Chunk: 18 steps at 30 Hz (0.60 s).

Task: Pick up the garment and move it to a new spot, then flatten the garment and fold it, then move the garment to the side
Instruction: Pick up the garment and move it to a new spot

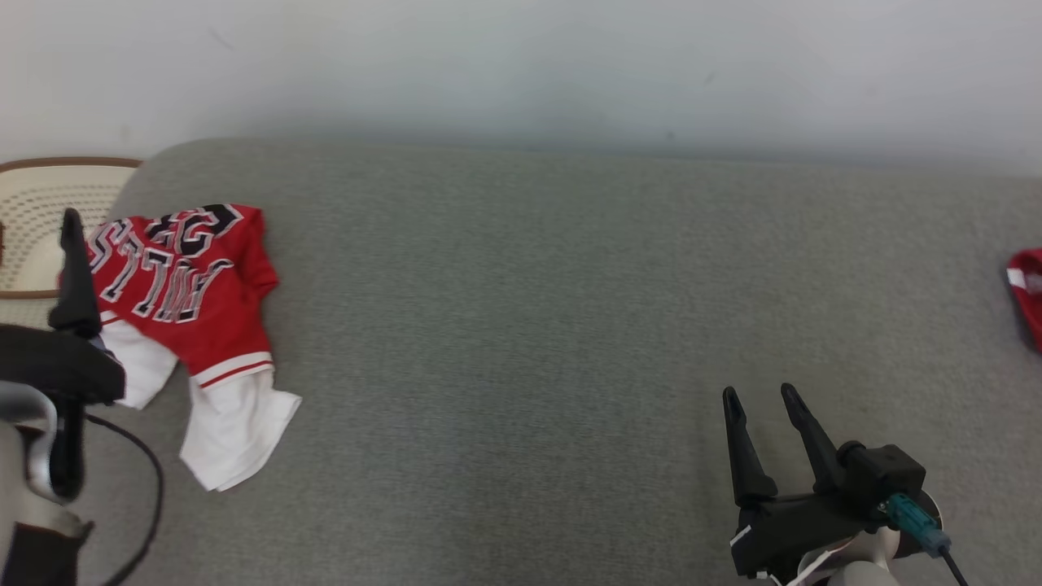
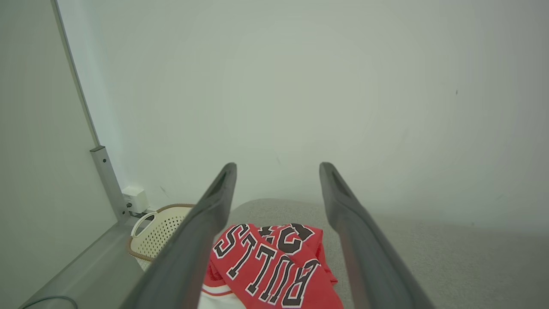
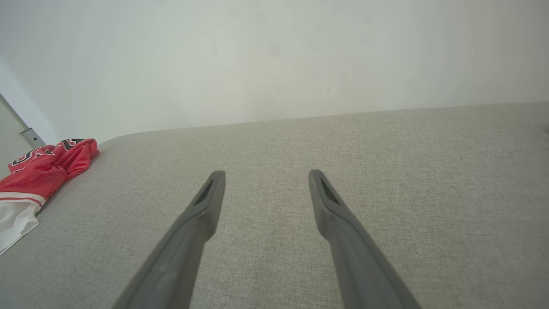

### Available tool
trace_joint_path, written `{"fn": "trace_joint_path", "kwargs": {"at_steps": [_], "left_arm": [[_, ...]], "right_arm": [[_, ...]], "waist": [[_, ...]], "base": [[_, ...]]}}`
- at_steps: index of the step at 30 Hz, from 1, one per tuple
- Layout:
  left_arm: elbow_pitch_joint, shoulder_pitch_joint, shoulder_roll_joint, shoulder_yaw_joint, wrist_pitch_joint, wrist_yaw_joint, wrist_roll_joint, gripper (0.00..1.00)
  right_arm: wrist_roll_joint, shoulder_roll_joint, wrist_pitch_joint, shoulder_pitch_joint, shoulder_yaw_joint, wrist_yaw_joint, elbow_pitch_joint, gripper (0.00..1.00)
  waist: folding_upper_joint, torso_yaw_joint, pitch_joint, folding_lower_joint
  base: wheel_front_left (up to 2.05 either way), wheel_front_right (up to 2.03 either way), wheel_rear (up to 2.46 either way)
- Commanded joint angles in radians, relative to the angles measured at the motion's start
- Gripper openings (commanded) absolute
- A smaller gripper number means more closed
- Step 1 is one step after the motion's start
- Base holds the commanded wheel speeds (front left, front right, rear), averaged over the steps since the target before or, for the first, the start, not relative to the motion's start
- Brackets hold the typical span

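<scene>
A red jersey (image 1: 203, 285) with black-and-white letters and white parts lies crumpled at the far left of the grey cushion (image 1: 529, 325). My left gripper (image 1: 72, 216) hangs at the jersey's left edge, seen side-on in the head view. In the left wrist view that gripper (image 2: 278, 167) is open, and the jersey (image 2: 274, 266) lies below, between its fingers, not touched. My right gripper (image 1: 759, 392) stands open near the front right, far from the jersey. The right wrist view shows its fingers (image 3: 266, 174) apart over bare cushion, with the jersey (image 3: 38, 171) at the far left.
A cream perforated basket (image 1: 41, 212) with a brown rim stands beyond the cushion's left end, also seen in the left wrist view (image 2: 158, 227). Another red cloth (image 1: 1027, 293) pokes in at the right edge. A pale wall runs behind the cushion.
</scene>
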<state>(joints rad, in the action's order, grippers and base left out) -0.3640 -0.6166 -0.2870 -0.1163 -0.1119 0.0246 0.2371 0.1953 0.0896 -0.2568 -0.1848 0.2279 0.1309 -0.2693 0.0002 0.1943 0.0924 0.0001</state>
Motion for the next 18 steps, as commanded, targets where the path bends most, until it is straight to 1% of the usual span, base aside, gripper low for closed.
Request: {"fn": "trace_joint_path", "kwargs": {"at_steps": [1, 5, 6, 7, 9, 10, 12, 15, 18], "left_arm": [[-0.034, -0.038, -0.026, -0.005, 0.015, 0.008, 0.000, 1.00], [-0.105, -0.103, -0.069, -0.009, 0.039, 0.019, 0.004, 1.00], [-0.105, -0.103, -0.069, -0.009, 0.039, 0.019, 0.004, 1.00], [-0.146, -0.133, -0.095, -0.008, 0.053, 0.025, 0.002, 1.00], [-0.166, -0.151, -0.099, -0.010, 0.056, 0.031, 0.010, 1.00], [-0.191, -0.160, -0.113, -0.003, 0.070, 0.033, -0.001, 1.00], [-0.230, -0.189, -0.121, 0.001, 0.086, 0.038, 0.005, 1.00], [-0.296, -0.227, -0.149, 0.013, 0.120, 0.047, -0.001, 1.00], [-0.380, -0.270, -0.166, 0.023, 0.140, 0.041, -0.007, 1.00]], "right_arm": [[-0.005, 0.005, -0.008, -0.017, 0.002, 0.000, 0.000, 1.00], [-0.009, 0.006, -0.008, -0.034, 0.001, 0.000, 0.002, 1.00], [-0.009, 0.006, -0.008, -0.034, 0.001, 0.000, 0.002, 1.00], [-0.012, 0.007, -0.008, -0.042, 0.001, 0.000, 0.005, 1.00], [-0.011, 0.008, -0.009, -0.047, -0.001, 0.000, 0.006, 1.00], [-0.011, 0.009, -0.009, -0.052, 0.000, 0.000, 0.008, 1.00], [-0.013, 0.012, -0.008, -0.058, 0.001, 0.000, 0.011, 1.00], [-0.009, 0.017, -0.009, -0.069, 0.005, 0.000, 0.016, 1.00], [0.001, 0.022, -0.009, -0.082, 0.011, 0.000, 0.032, 1.00]], "waist": [[-0.0002, -0.093, 0.073, -0.0001], [-0.0002, -0.136, 0.100, -0.0001], [-0.0002, -0.136, 0.100, -0.0001], [-0.0002, -0.155, 0.114, -0.0001], [-0.0002, -0.162, 0.120, -0.0001], [-0.0002, -0.171, 0.127, -0.0001], [-0.0002, -0.185, 0.140, -0.0001], [-0.0002, -0.203, 0.162, -0.0001], [-0.0002, -0.222, 0.190, -0.0001]], "base": [[0.00, 0.00, 0.00], [0.00, 0.00, 0.00], [0.00, 0.00, 0.00], [0.00, 0.00, 0.00], [0.00, 0.00, 0.00], [0.00, 0.00, 0.00], [0.00, 0.00, 0.00], [0.00, 0.00, 0.00], [0.00, 0.00, 0.00]]}}
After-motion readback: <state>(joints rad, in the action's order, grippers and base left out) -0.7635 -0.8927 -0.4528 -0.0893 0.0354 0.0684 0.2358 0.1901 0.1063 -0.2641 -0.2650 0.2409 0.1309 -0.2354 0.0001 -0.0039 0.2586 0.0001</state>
